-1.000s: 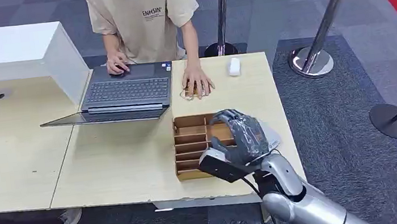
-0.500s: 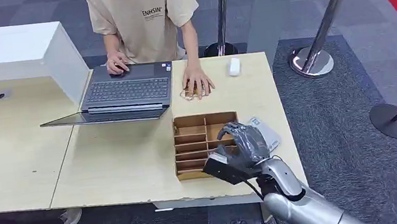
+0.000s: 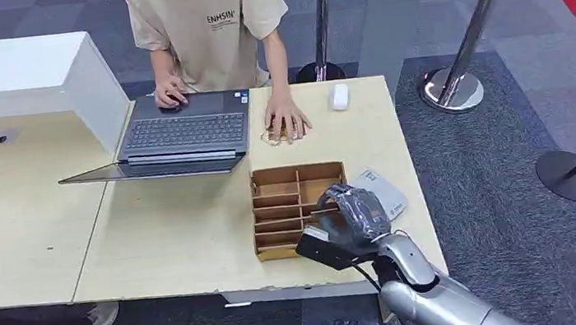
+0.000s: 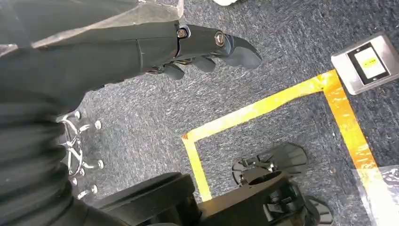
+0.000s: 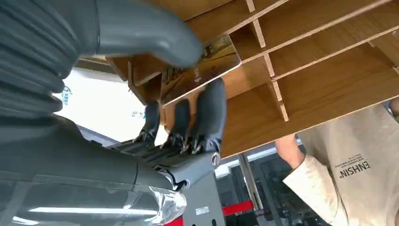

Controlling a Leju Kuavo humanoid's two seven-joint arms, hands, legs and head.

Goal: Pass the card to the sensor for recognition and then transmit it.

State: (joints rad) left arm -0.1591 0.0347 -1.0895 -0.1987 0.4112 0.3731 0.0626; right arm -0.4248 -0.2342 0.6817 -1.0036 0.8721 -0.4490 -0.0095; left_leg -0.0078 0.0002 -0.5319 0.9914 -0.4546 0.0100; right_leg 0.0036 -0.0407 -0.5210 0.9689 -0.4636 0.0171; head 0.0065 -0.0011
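My right hand hovers over the front right corner of a wooden compartment box on the table. In the right wrist view it pinches a glossy brown-gold card between the thumb and the dark fingers, close to the box's dividers. The sensor, a flat white-grey pad, lies on the table just right of the box and beyond my hand. My left hand hangs over the carpet with nothing in it.
A person in a beige shirt sits across the table, one hand on a laptop, the other flat on the table behind the box. A small white object lies far right. Stanchion bases stand beside the table.
My right hand has drawn back toward me and lower, from over the box's right side to its front right corner, uncovering the sensor. The person has not moved.
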